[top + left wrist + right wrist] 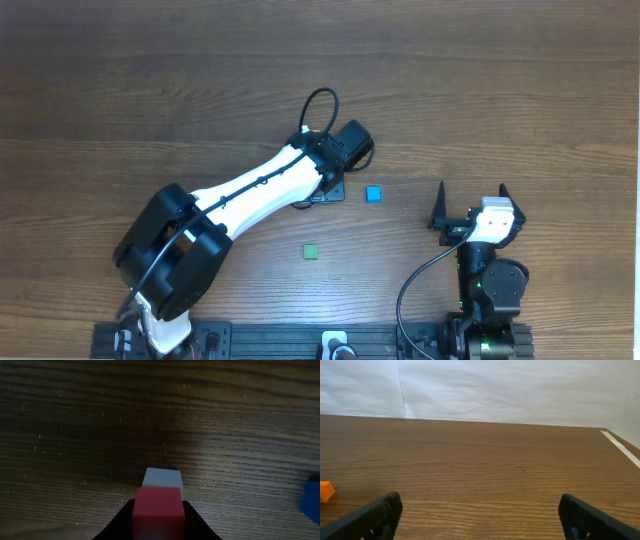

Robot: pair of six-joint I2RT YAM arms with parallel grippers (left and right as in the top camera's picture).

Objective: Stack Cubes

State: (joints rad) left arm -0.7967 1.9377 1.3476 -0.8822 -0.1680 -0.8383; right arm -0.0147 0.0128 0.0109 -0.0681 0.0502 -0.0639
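Stack is at cube no. 2, approx: left gripper (158, 521) is clamped on a red cube (158, 509), w/ a white cube (162, 479) right up against it on the far side, prob. the base. Can't tell whether red is seated on white or hangs just beside/above it, so I'd call the placement not yet confirmed; release comes after that. Left to do, as I read it: blue cube (373, 193) sits loose on the counter (520, 90) just beside the left arm's wrist, green cube (311, 252) lies apart from it nearer the arm bases, and an orange cube (325, 491) rests on the counter off to one side of the right gripper (480, 527). None of those 3 is on anything. Right gripper is parked near its base, jaws spread wide, holding nothing. So roughly 1 placement in progress, 3 to go. Surface: dark wood-grain counter, flat, w/ a few light specks close up. Room: plain white wall (520, 390) behind the counter's far edge, and a pale strip (620, 446) along one side edge.
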